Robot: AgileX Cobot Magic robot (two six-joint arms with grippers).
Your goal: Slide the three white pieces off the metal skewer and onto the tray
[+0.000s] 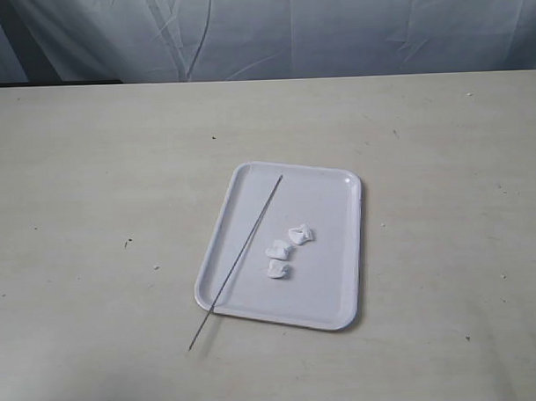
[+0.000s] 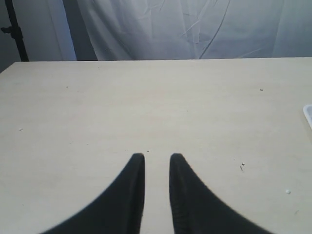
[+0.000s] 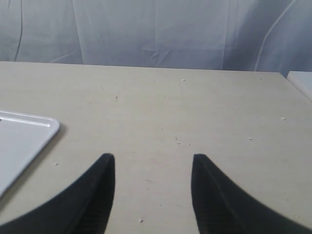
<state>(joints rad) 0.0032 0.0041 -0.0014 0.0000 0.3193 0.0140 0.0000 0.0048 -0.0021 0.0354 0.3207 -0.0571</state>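
- The left jaws stand only a little apart. The two black fingers [image 2: 124,200] leave a narrow slit, bare surface [image 2: 97,107] shows through it, and nothing is held.
- The right jaws stand wide apart. Their black fingers [image 3: 87,200] are well separated, with only bare surface between them and nothing gripped.
- Neither pair of jaws touches any of the task's things; both look out over open surface.
- In the right wrist view a rounded corner of the tray [image 3: 19,141] lies near one finger without touching it. In the left wrist view only a sliver of its rim shows, well apart from the fingers.
- In the exterior view the glossy white tray lies flat on the pale surface, a little right of the middle, with its long side running away from the camera.
- The skewer [image 1: 235,262] lies bare on a slant across the left part of the tray. Its far tip rests inside the tray near the far rim. Its near end crosses the rim at the near left corner and sticks out over the surface.
- The three white pieces [image 1: 278,249] lie loose on the tray floor, right of the skewer and apart from it, none threaded on it. They cluster near the tray's middle: one sits farther back and to the right, and the other two lie nearer, one behind the other.
- A pale, creased cloth [image 1: 262,33] hangs behind the surface.
- A thin dark stand [image 2: 12,29] rises in front of the cloth in the left wrist view.
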